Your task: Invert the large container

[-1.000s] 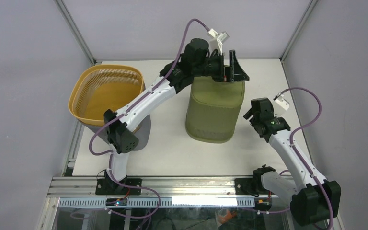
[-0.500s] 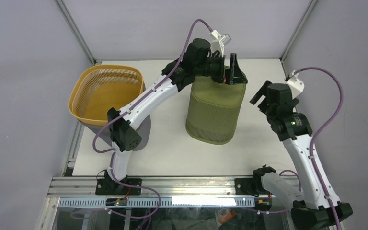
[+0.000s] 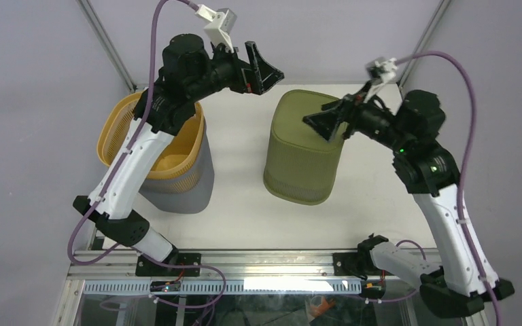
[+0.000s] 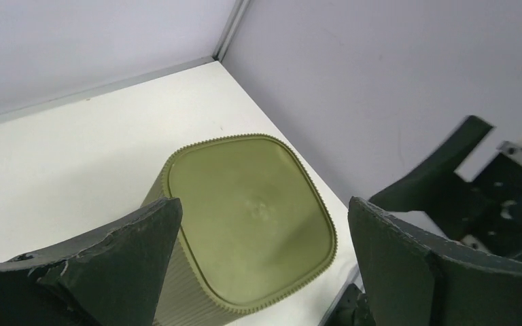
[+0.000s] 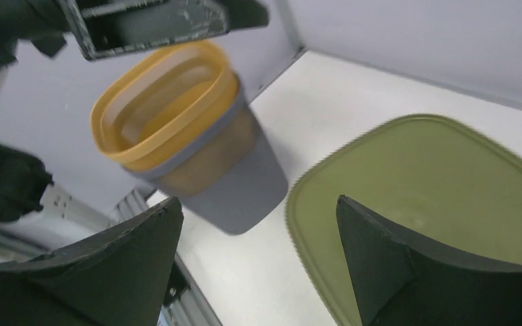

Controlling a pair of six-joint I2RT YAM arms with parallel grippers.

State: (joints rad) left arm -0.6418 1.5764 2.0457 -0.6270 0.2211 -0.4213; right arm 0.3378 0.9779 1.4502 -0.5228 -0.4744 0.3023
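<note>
Treat the olive container (image 3: 304, 153) as already inverted: stands central on the worktop (image 3: 238, 183), smooth flat base up, finely ribbed walls, rounded corners. Lift the right jaws (spread wide, hovering over that base) straight up; draw the left jaws, equally wide, high near the yellow mesh basket (image 3: 113, 136), away without brushing the light plastic shell.

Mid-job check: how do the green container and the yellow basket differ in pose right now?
The green container stands closed base up; the yellow basket sits mouth up. The green container stands alone on the table; the yellow basket is nested in a grey bin. Both have rounded-square outlines.
</note>
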